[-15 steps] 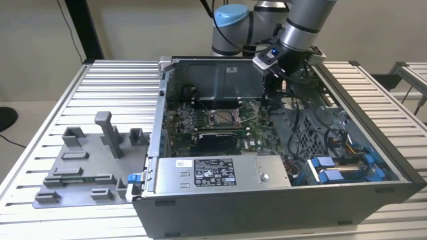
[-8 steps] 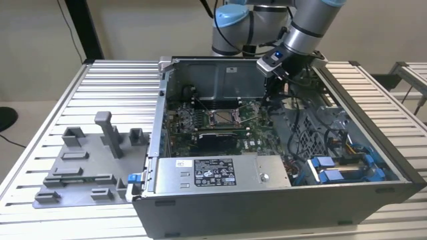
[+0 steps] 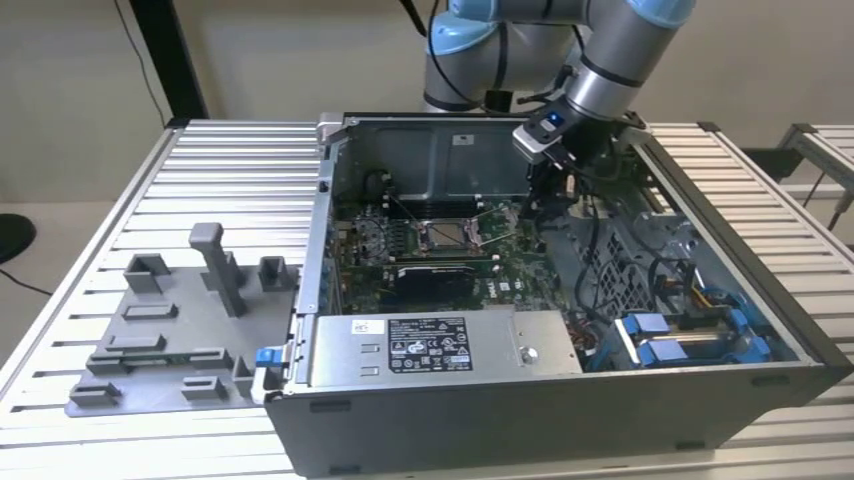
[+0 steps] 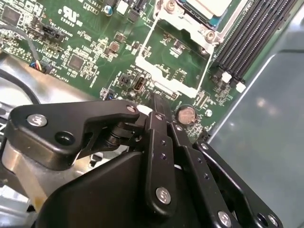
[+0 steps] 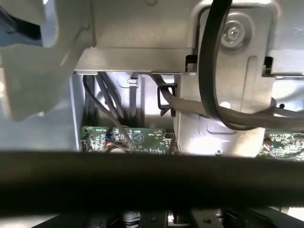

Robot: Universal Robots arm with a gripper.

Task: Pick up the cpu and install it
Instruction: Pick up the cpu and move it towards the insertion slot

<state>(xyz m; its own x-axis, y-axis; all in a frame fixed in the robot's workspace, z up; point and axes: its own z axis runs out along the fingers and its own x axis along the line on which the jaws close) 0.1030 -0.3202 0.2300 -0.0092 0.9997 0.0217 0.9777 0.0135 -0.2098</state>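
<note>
**Figure: the arm at work inside the computer case.** The computer case (image 3: pixel 534 410) lay on its side on the slatted table (image 3: pixel 227 150) with its open face up, presumably so that the motherboard (image 4: pixel 85 42) could be reached from above. The gripper (image 3: pixel 550 190) hung low over the board. Its black linkage crowded the second wrist view, and whether it stood apart or together could not be told. Just past its tip sat a coin cell (image 4: pixel 185 114). Beyond that lay a square metal frame (image 4: pixel 142 61) with green board showing through its window, apparently the socket's retaining plate swung open to leave the socket free. Farther ahead of the tool, a flat pale top with a bluish edge was probably the cpu (image 4: pixel 209 4). It rested within the socket surround, apart from the tool, but the view cut it off, so its seating could not be judged. Memory slots (image 4: pixel 251 42) ran alongside the socket. In the first wrist view a black cable (image 5: pixel 209 71) looped over a metal bracket close to the tool. The grey fixture blocks (image 3: pixel 174 330) stood outside the case, well apart from the tool.
</note>
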